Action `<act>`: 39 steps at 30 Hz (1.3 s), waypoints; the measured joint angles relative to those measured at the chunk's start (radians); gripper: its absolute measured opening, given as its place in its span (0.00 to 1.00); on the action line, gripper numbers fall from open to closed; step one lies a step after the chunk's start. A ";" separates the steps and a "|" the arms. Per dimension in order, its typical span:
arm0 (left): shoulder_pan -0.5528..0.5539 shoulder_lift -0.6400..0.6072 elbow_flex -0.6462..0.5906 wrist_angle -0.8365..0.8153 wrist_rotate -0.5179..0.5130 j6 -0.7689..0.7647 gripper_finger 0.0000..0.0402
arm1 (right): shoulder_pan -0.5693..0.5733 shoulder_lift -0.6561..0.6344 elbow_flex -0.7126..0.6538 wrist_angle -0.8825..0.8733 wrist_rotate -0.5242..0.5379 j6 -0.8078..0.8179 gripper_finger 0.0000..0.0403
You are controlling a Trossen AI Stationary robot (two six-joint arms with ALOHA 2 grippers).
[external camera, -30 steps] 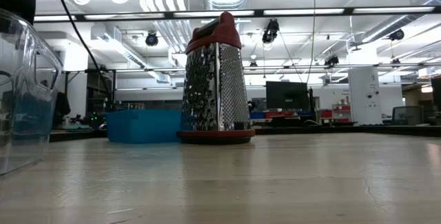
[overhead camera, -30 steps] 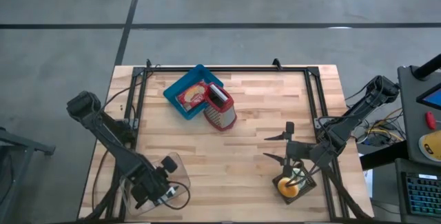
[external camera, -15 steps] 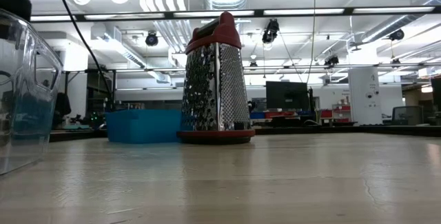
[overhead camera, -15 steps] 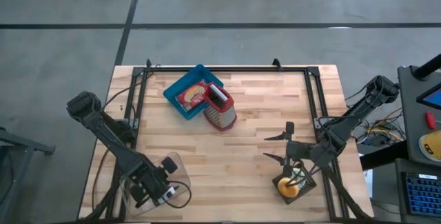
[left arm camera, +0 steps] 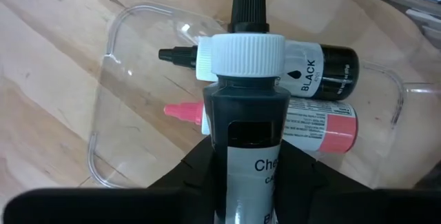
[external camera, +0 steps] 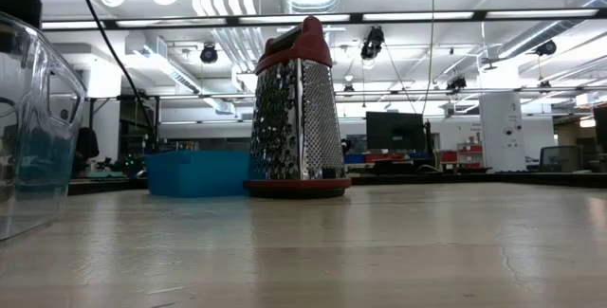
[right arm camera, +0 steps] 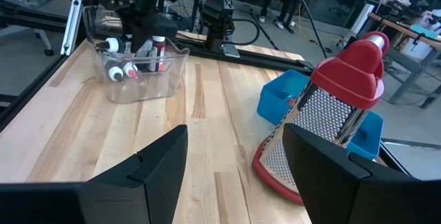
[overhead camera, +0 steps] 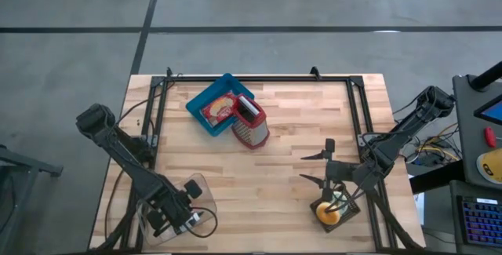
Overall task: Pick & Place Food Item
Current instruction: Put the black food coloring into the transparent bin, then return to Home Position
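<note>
1. The left gripper (overhead camera: 174,212) hung over the clear plastic container (overhead camera: 193,186) near the table's (overhead camera: 290,129) front left corner. Its fingers (left arm camera: 193,176) were clamped on a dark bottle with a white cap (left arm camera: 244,107), held level above the container.
2. Two more bottles lay on their sides in the container: a black one (left arm camera: 324,64) and a pink one (left arm camera: 317,124), side by side and touching.
3. Near the back edge, left of centre, sat a blue bin (overhead camera: 212,98) holding a red and yellow food package (overhead camera: 220,110). A metal box grater with a red top (overhead camera: 250,123) stood upright against the bin's right side.
4. The right gripper (overhead camera: 318,167) waited above the table's right half with its jaws apart and nothing between them.
5. A yellow round item (overhead camera: 328,214) lay near the front right edge, under the right arm.
</note>
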 joint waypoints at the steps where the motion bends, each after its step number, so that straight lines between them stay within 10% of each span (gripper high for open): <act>1: 0.000 0.000 0.000 0.000 -0.003 0.002 0.26 | 0.000 0.000 0.000 0.000 0.000 0.000 0.58; 16: 0.007 0.001 0.000 0.004 -0.059 0.011 0.55 | -0.001 0.000 0.000 0.000 0.000 0.001 0.58; 39: 0.008 -0.020 0.104 0.108 -0.275 -0.032 0.55 | 0.000 -0.006 0.001 0.001 -0.022 0.008 0.58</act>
